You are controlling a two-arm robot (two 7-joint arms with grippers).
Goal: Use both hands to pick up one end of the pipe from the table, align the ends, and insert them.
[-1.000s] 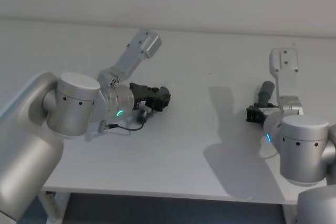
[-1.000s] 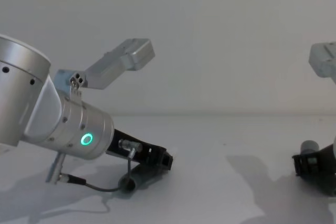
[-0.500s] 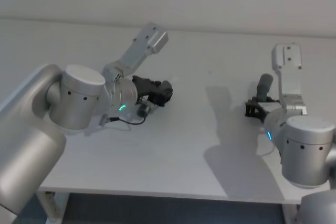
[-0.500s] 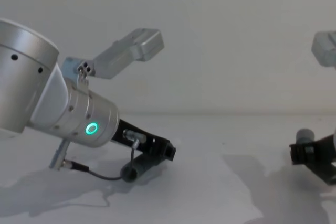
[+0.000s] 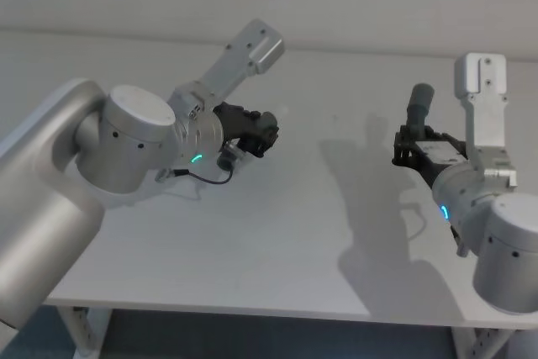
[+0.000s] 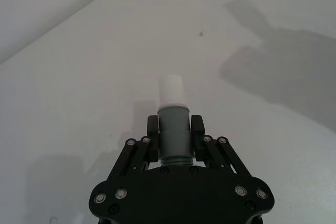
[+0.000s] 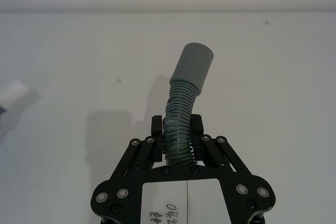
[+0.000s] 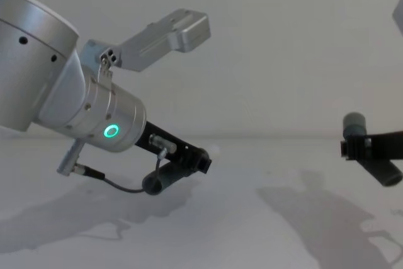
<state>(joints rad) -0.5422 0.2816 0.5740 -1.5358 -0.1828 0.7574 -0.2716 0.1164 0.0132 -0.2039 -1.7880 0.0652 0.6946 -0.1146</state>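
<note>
Pale wall stands behind a wide white tabletop (image 5: 277, 241). Over its left half, the left pincer (image 6: 174, 125) is pinching one grey pipe piece (image 6: 173, 142) tight, up off the tabletop. Near the right edge, the right pincer (image 7: 177, 125) is pinching the other, ribbed piece (image 7: 180, 111), up in the air too. The two pieces are well apart. The left piece points its small white end (image 6: 171, 88) toward the right side. The right piece bends up toward the far edge, so its grey cup end (image 7: 193, 67) looks away from the white one. I think both arms must turn the pieces until the two mouths face each other in one line.
</note>
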